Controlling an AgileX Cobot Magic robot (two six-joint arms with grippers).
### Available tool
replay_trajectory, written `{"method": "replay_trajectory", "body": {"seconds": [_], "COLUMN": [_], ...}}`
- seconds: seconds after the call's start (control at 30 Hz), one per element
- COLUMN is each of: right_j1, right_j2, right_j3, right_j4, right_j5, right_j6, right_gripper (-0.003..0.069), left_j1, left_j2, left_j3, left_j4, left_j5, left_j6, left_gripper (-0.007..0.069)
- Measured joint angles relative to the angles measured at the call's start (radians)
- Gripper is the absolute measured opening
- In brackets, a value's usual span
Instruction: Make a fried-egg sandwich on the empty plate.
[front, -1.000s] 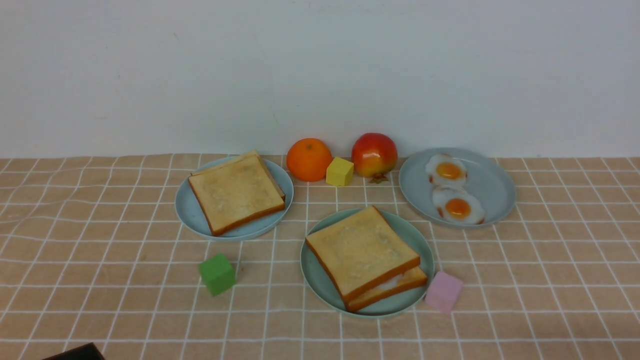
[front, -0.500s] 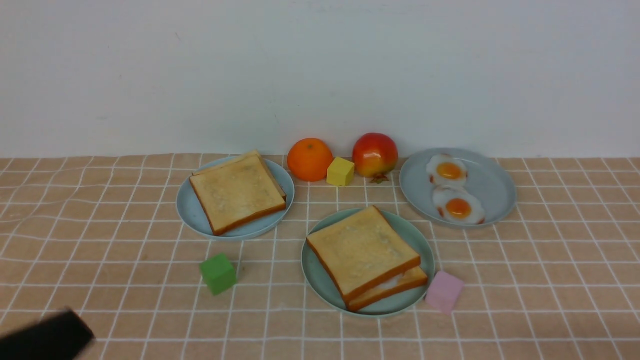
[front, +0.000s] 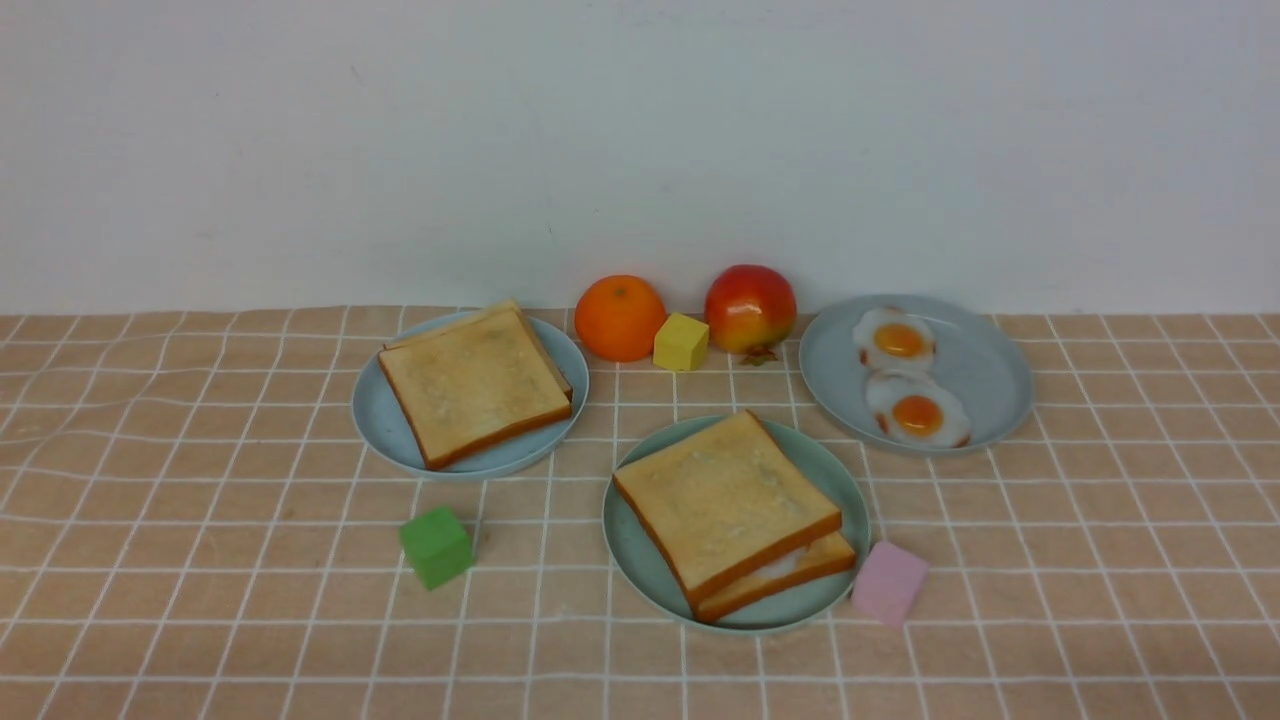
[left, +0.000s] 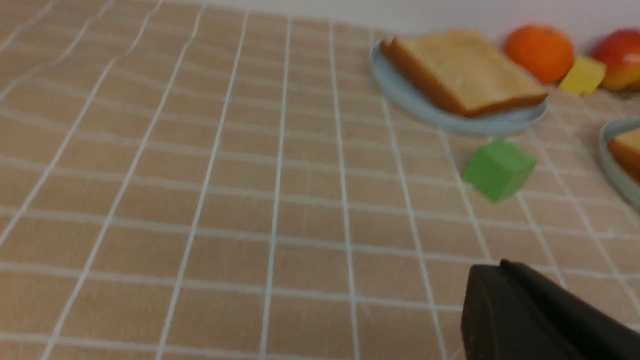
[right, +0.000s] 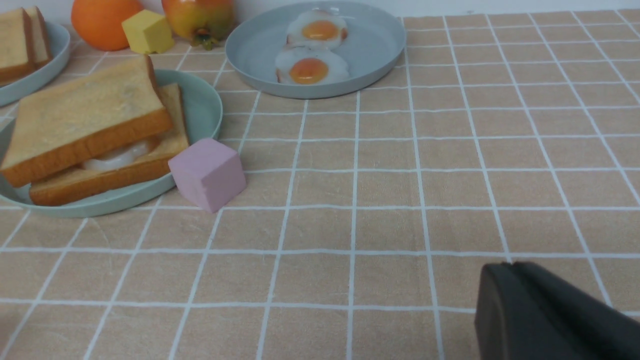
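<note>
Three plates (front: 835, 505), two fried eggs (front: 915, 412), one sandwich (front: 730, 512)

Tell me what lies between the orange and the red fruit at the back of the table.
A yellow cube sits between the orange and the red fruit, close against the orange. The front view shows it best.

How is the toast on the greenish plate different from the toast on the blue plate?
The fried-egg sandwich on the mint-green plate shows white egg between its two slices; the toast stack on the blue plate shows none. The sandwich's slices sit skewed, the stack's nearly lined up. Both are square golden toast with brown crusts.
</note>
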Motion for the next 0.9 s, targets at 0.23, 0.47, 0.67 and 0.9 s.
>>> {"method": "replay_trajectory", "body": {"seconds": [0.23, 0.47, 0.67, 0.9], "right_j1": [0.0, 0.0, 0.0, 0.0], "right_j2": [0.0, 0.0, 0.0, 0.0], "right_j3": [0.0, 0.0, 0.0, 0.0], "right_j4": [0.0, 0.0, 0.0, 0.0], "right_j5": [0.0, 0.0, 0.0, 0.0], "right_j6": [0.0, 0.0, 0.0, 0.0], "right_gripper": [0.0025, 0.0032, 0.0036, 0.0043], "left_j1": [0.011, 0.011, 0.011, 0.011], "left_j2": [0.0, 0.0, 0.0, 0.0], "left_j3": [0.0, 0.0, 0.0, 0.0], "left_j4": [0.005, 0.005, 0.005, 0.005], "left_j5": [0.012, 0.011, 0.011, 0.01], "left_j6": [-0.019, -0.019, -0.019, -0.019], "left_gripper": [-0.0013, -0.0013, -0.0013, -0.0013]}}
